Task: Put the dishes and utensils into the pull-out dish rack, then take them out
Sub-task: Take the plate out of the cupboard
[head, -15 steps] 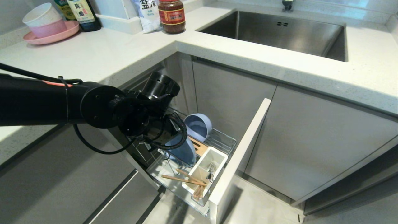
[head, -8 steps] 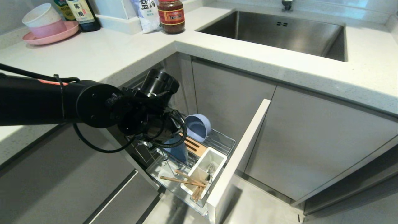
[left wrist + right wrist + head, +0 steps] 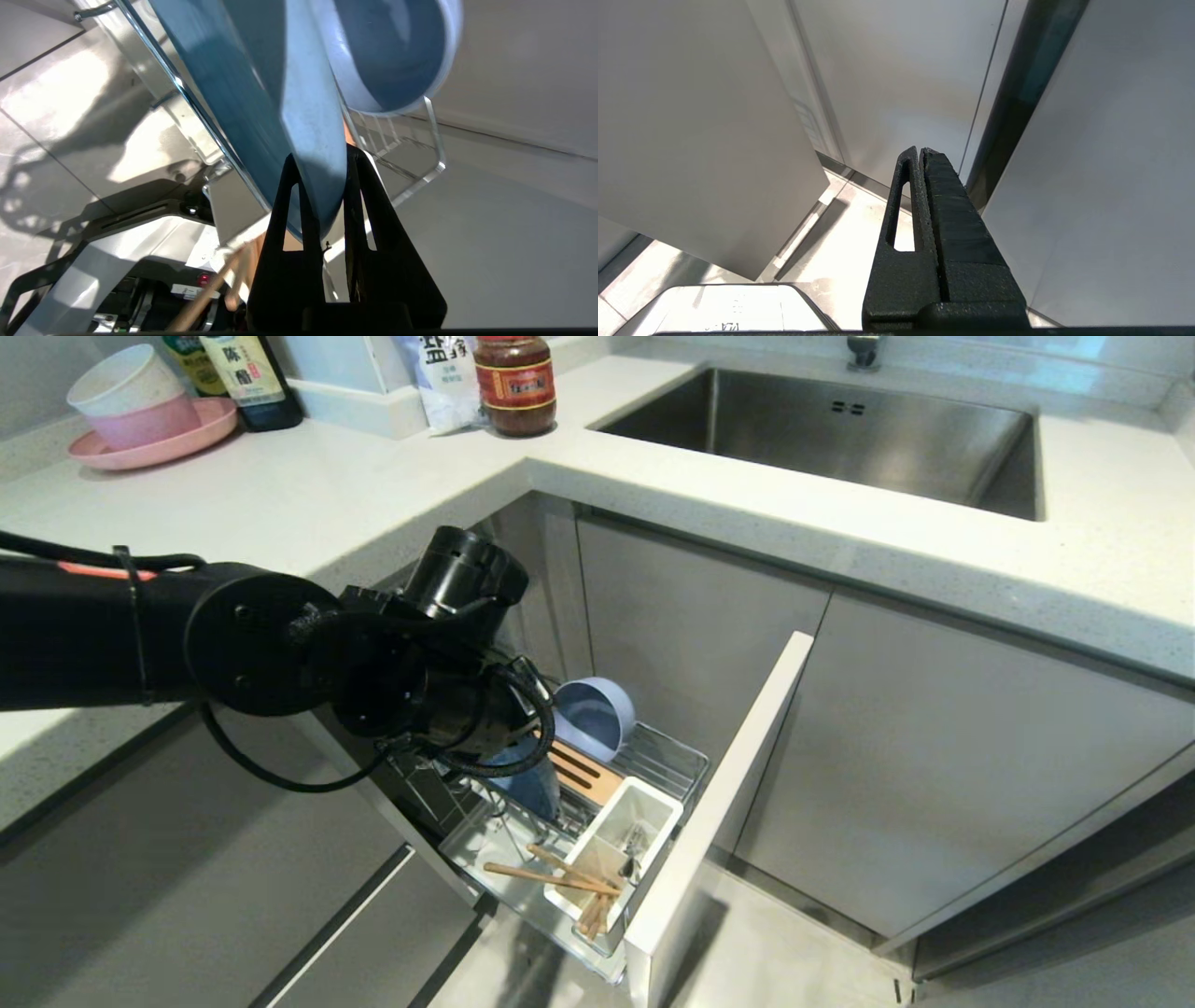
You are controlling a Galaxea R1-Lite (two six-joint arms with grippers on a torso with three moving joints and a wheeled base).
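Wide light-blue round plate [image 3: 299, 116] | on edge in chrome wire rack [image 3: 653, 761], rim pinched by left gripper [image 3: 322, 172] fingers for lifting | right gripper [image 3: 920, 154] fingers closed, empty

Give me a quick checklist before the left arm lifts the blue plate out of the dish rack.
1. Left gripper shut on the plate rim: ok.
2. Plate on edge in the dish rack: ok.
3. Bowl close behind the plate; touching or not: cannot tell.
4. Chopsticks in the utensil cup, apart from the plate: ok.
5. Rack pulled out, nothing above the plate but the arm: ok.
6. Right gripper shut, parked by the cabinet fronts: ok.
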